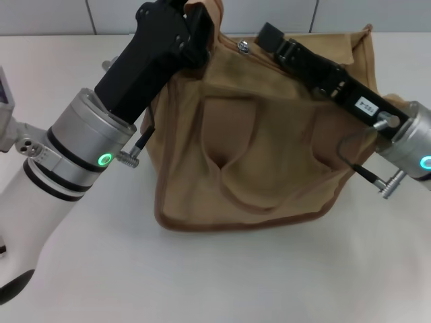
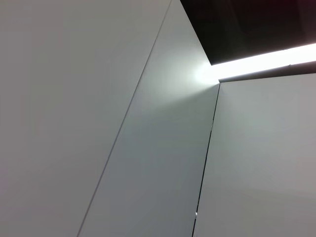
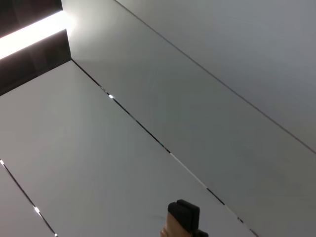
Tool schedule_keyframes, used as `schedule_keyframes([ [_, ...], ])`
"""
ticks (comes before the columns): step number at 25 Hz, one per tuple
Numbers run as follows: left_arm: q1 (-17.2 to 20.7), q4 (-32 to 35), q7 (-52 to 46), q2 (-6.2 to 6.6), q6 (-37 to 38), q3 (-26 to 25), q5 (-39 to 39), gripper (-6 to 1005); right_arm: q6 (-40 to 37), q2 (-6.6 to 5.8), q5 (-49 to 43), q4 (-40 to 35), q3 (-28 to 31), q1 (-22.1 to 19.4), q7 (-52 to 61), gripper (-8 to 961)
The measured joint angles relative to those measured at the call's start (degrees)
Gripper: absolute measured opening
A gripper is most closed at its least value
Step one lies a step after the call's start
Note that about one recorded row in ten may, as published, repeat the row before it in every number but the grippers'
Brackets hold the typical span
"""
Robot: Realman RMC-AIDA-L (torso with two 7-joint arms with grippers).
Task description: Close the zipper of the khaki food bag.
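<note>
The boxy tan canvas food bag (image 1: 259, 145) is stood on the white worktop (image 1: 222, 276), its long axis running left to right. Its top edge is met by the left pincer (image 1: 195, 27) and right pincer (image 1: 269, 33) near the silver zipper pull (image 1: 243, 46); whether either is spread cannot be told.

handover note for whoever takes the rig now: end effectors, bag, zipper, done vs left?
Left end effector: at the top left corner of the khaki food bag; fingers hidden.
Right end effector: reaching over the bag's top, tip beside the silver pull tab; whether spread cannot be told.
Bag stands on the white table, front pocket facing the robot.
Zipper line is in sight along the bag's top, but progress cannot be judged. Wrist views show mostly wall panels.
Left: confirm grip, pull zipper shut.
</note>
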Motion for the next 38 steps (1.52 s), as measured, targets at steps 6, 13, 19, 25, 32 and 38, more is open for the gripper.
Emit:
schedule_keyframes([
  [6, -0.3, -0.1, 0.0, 0.01, -0.5, -0.1, 0.1, 53, -1.5, 0.03, -0.5, 0.9, -0.7, 1.4, 0.0, 810],
  [13, 0.0, 0.3, 0.0, 0.08, -0.3, -0.7, 0.1, 56, -6.0, -0.08, -0.7, 0.1, -2.0, -0.4, 0.0, 810],
  [19, 0.2, -0.1, 0.0, 0.06, -0.1, -0.7, 0.1, 59, -3.1, -0.12, 0.5, -1.8, 0.2, -2.1, 1.5, 810],
  [25, 0.1, -0.2, -0.1, -0.01, -0.3, -0.7, 0.4, 61, -2.6, -0.17, 0.6, -2.1, 0.3, -0.8, 2.0, 810],
  [32, -0.3, -0.2, -0.3, -0.01, -0.3, -0.7, 0.5, 64, -2.6, -0.33, -0.1, -8.5, -3.0, 1.6, 8.2, 810],
  [38, -0.6, -0.2, -0.2, -0.02, -0.3, -0.8, 0.5, 67, -2.7, -0.33, 0.1, -15.1, -5.9, 2.8, 15.3, 810],
])
